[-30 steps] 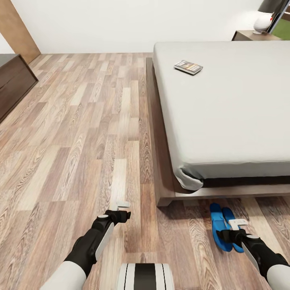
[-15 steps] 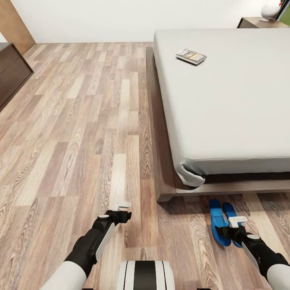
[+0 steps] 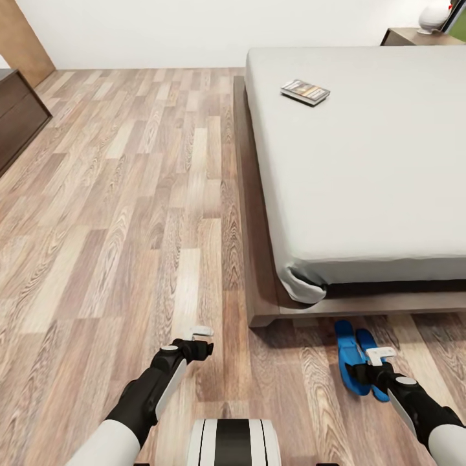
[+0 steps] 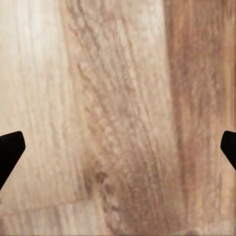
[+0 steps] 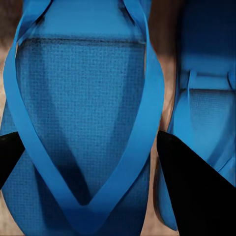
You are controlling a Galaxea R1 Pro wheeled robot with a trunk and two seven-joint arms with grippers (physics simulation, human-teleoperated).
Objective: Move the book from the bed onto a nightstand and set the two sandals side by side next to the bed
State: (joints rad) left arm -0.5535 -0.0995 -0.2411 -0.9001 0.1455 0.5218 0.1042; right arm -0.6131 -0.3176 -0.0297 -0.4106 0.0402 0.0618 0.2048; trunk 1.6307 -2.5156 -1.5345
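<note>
Two blue sandals (image 3: 355,362) side by side on the wood floor (image 3: 129,213) at lower right, long axes running toward the bed (image 3: 362,168), right gripper (image 3: 374,364) spread wide astride one sandal (image 5: 83,123), book (image 3: 305,91) flat on the mattress upper right, angled, left gripper (image 3: 197,340) spread apart over bare planks.

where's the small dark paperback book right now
In the head view, the small dark paperback book lies flat on the light-grey mattress of the bed, toward its far end near the left edge, well beyond both grippers and the blue sandals on the floor.
</note>
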